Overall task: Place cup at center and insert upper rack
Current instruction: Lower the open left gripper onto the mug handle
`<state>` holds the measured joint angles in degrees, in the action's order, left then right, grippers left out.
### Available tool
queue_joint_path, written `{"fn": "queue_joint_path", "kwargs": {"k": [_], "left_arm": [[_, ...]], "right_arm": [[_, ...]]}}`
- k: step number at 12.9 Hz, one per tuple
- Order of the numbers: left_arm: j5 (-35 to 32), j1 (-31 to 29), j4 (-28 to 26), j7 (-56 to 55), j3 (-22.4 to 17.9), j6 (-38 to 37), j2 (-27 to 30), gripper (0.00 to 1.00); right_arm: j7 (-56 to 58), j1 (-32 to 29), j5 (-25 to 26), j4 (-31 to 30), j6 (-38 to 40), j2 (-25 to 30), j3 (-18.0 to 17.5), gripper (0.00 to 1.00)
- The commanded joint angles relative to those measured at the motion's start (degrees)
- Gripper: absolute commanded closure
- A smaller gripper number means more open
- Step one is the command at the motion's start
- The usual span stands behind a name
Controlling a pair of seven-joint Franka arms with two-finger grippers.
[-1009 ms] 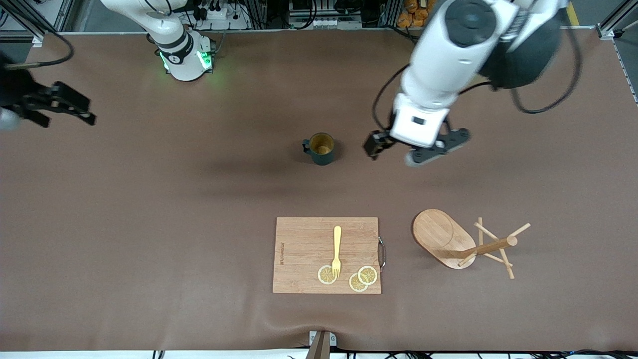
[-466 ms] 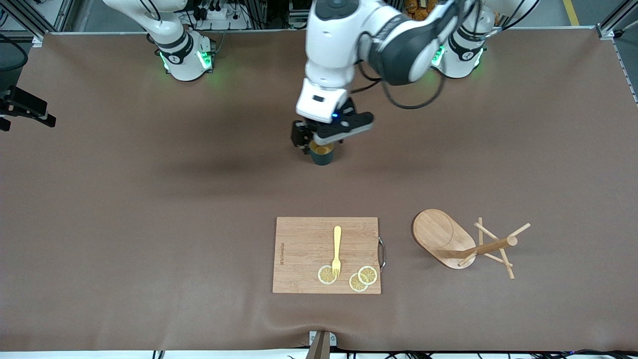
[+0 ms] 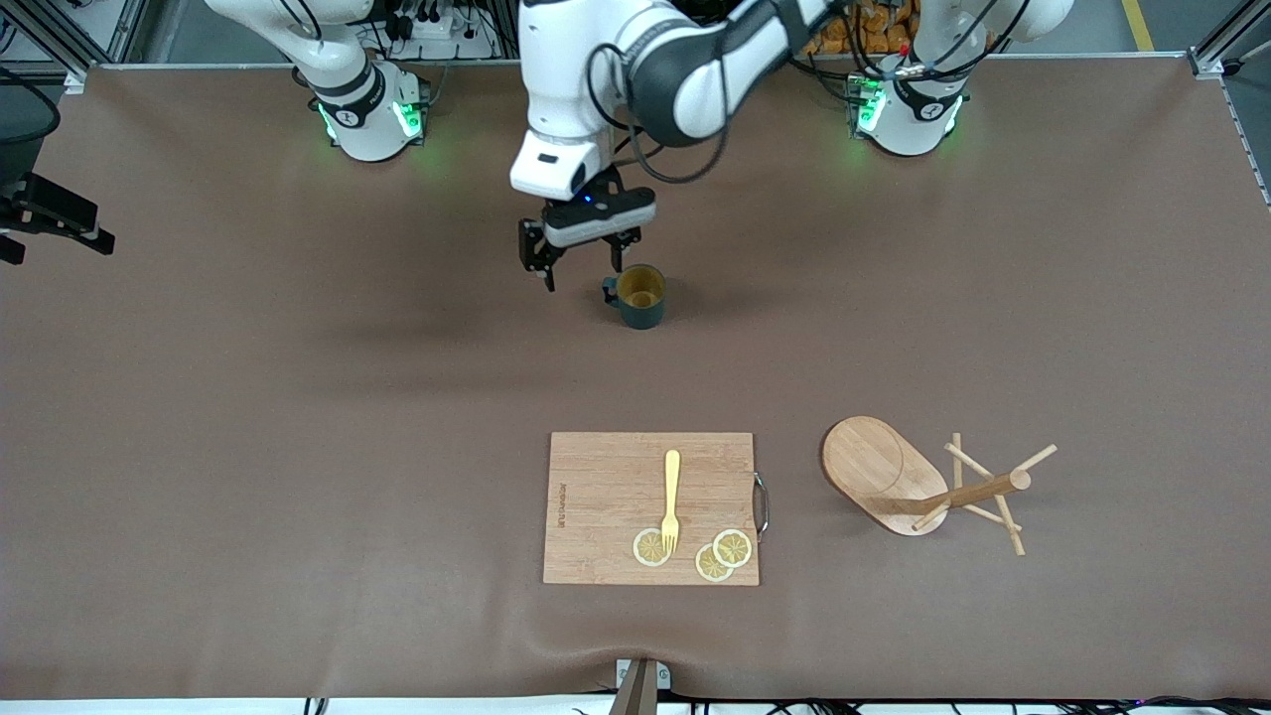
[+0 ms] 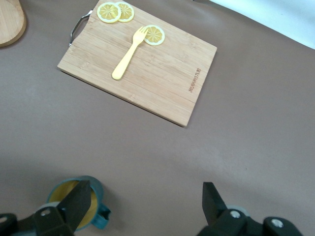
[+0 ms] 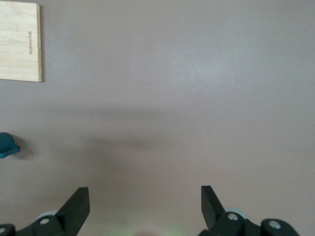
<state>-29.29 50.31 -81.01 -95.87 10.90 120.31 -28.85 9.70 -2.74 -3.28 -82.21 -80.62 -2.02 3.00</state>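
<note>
The dark teal cup stands upright on the brown table, farther from the front camera than the cutting board. My left gripper hangs open and empty just beside the cup, toward the right arm's end. In the left wrist view the cup shows partly under one finger, with the left gripper over bare table. The bamboo mug tree stands upright on its base, toward the left arm's end. My right gripper waits open at the right arm's end of the table and shows open in its wrist view.
A bamboo cutting board with a yellow fork and lemon slices lies near the front edge. It also shows in the left wrist view, and its corner shows in the right wrist view.
My left arm swept from the left arm's end across the cup; it was over the cup half a second ago and is now beside it. The right gripper drew back toward the table's edge.
</note>
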Motion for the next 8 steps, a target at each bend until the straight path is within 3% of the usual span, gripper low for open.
{"fn": "queue_joint_path", "kwargs": {"k": [1,3,8], "left_arm": [[-8.12,3.12,1.21,-8.86,-0.53,0.19,-3.04,0.00],[-11.39,5.05,1.29,-15.73,-0.27,0.19,-6.20,0.00],[-14.22,11.38,1.38,-27.07,-0.53,0.19,-11.48,0.00]], "right_arm": [[0.33,0.02,1.52,-2.08,0.38,1.93,-0.19,0.00],[0.41,0.11,4.07,-2.08,1.52,1.93,-0.19,0.00],[0.24,0.19,2.93,-1.99,3.02,1.67,-0.28,0.00]]}}
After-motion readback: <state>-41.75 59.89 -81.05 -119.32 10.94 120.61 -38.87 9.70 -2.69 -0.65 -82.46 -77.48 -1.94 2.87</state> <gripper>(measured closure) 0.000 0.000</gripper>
